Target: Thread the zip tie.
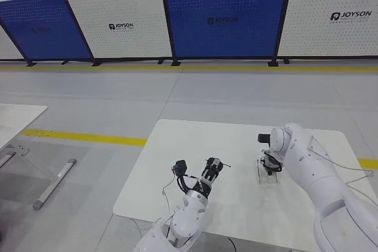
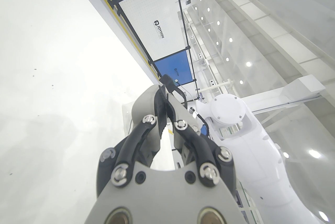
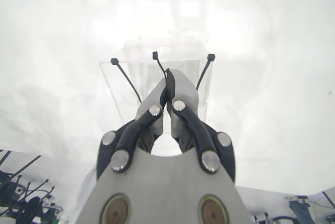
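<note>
On the white table (image 1: 176, 145) stands a clear acrylic stand (image 3: 115, 83) with three black zip ties upright in it, heads up: one zip tie (image 3: 114, 61) on one side, another (image 3: 211, 57) on the other. My right gripper (image 3: 167, 77) is shut on the middle zip tie (image 3: 155, 54) just below its head. In the top view it (image 1: 269, 164) hangs over the stand (image 1: 264, 179) at the table's right. My left gripper (image 1: 212, 166) sits nearer the front middle, pointing level. Its fingers (image 2: 157, 104) are shut, with what looks like a thin black zip tie strip (image 2: 166, 98) between the pads.
Some dark equipment lies past the table's edge behind my right gripper. The right arm's white body (image 2: 235, 117) rises beyond my left gripper. A second white table (image 1: 6, 120) stands far left.
</note>
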`<state>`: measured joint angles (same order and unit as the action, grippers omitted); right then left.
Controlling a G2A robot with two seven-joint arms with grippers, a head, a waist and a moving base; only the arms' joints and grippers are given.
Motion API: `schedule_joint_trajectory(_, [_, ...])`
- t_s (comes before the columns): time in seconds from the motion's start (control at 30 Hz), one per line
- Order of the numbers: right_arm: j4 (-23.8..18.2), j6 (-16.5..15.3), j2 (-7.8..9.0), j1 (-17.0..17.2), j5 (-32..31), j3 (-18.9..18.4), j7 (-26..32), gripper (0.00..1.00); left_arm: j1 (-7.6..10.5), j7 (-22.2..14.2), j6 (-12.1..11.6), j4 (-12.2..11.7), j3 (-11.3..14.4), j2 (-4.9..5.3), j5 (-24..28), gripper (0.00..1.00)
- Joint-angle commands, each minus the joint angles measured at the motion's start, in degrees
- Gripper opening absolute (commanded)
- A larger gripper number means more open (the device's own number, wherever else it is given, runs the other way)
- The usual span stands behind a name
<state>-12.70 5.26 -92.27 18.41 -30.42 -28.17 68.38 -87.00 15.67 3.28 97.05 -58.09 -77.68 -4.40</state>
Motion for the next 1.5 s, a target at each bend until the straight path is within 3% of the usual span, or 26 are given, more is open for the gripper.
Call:
schedule_joint_trajectory(0.0, [0.0, -1.62, 0.13, -0.13, 0.31, -0.37, -0.2, 0.0, 0.0, 0.0, 0.0, 0.0, 0.0, 0.0, 0.0, 0.0])
schedule_joint_trajectory(0.23, [-0.99, -5.68, 1.06, 0.17, 0.3, -1.36, -1.17, 0.0, 0.0, 0.0, 0.0, 0.0, 0.0, 0.0, 0.0, 0.0])
schedule_joint_trajectory(0.43, [-3.58, -6.03, 2.51, 1.1, 0.0, -2.54, -3.45, 0.0, 0.0, 0.0, 0.0, 0.0, 0.0, 0.0, 0.0, 0.0])
schedule_joint_trajectory(0.63, [-8.39, -7.04, 5.78, 2.81, 0.38, -5.37, -6.42, 0.0, 0.0, 0.0, 0.0, 0.0, 0.0, 0.0, 0.0, 0.0])
schedule_joint_trajectory(0.77, [-15.63, -6.69, 9.03, 5.54, -0.46, -7.93, -6.49, 0.0, 0.0, 0.0, 0.0, 0.0, 0.0, 0.0, 0.0, 0.0])
schedule_joint_trajectory(0.9, [-28.88, -2.97, 13.68, 10.96, -3.4, -12.33, -5.17, 0.0, 0.0, 0.0, 0.0, 0.0, 0.0, 0.0, 0.0, 0.0])
schedule_joint_trajectory(1.0, [-44.95, 1.01, 18.57, 18.9, -7.08, -19.39, -3.6, 0.0, 0.0, 0.0, 0.0, 0.0, 0.0, 0.0, 0.0, 0.0])
schedule_joint_trajectory(1.1, [-65.01, 3.95, 23.61, 31.56, -11.21, -30.62, -2.05, 0.0, 0.0, 0.0, 0.0, 0.0, 0.0, 0.0, 0.0, 0.0])
schedule_joint_trajectory(1.17, [-77.44, 4.38, 26.1, 41.15, -12.72, -38.73, -1.44, 0.0, 0.0, 0.0, 0.0, 0.0, 0.0, 0.0, 0.0, 0.0])
schedule_joint_trajectory(1.2, [-81.59, 3.87, 26.86, 44.84, -12.72, -41.84, -1.52, 0.0, 0.0, 0.0, 0.0, 0.0, 0.0, 0.0, 0.0, 0.0])
schedule_joint_trajectory(1.27, [-88.35, 2.91, 28.0, 51.82, -11.84, -48.02, -3.27, 0.0, 0.0, 0.0, 0.0, 0.0, 0.0, 0.0, 0.0, 0.0])
schedule_joint_trajectory(1.37, [-93.44, -0.17, 28.77, 58.71, -9.32, -54.0, -7.75, 0.0, 0.0, 0.0, 0.0, 0.0, 0.0, 0.0, 0.0, 0.0])
schedule_joint_trajectory(1.47, [-94.55, -2.8, 29.06, 61.89, -7.73, -56.31, -10.01, 0.0, 0.0, 0.0, 0.0, 0.0, 0.0, 0.0, 0.0, 0.0])
